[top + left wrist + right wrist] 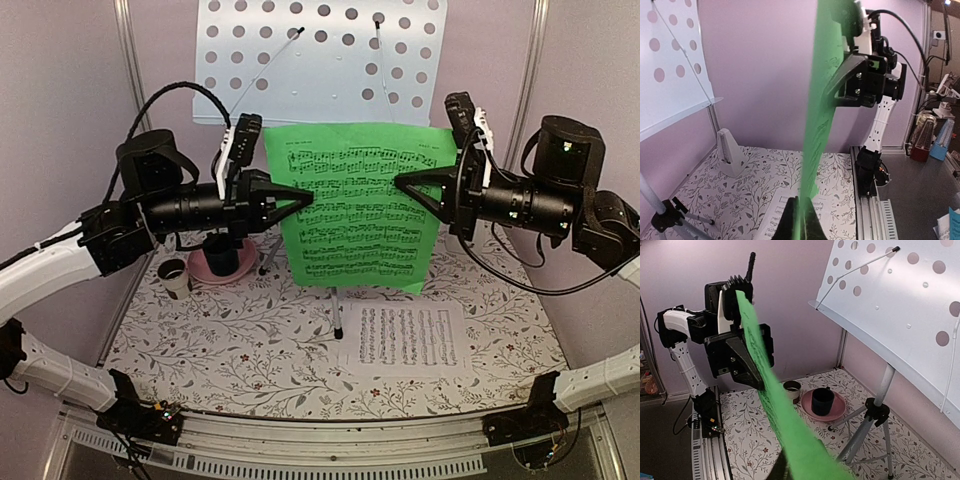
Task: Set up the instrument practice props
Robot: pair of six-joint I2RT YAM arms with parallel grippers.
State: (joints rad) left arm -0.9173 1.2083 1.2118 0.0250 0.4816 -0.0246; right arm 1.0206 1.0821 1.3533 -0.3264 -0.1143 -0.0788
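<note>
Left gripper (303,197) and right gripper (402,182) both pinch the green sheet (360,235), seemingly by thin edges; uneven pulling toward the stand (320,60) could tear or drop it.

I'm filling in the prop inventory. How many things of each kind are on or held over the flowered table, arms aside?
Music stand: 1
Sheets of music: 2, green sheet and white sheet
Metronome: 1
Cups: 2, dark blue cup and small white cup
Pink plate: 1
Total: 7
</note>
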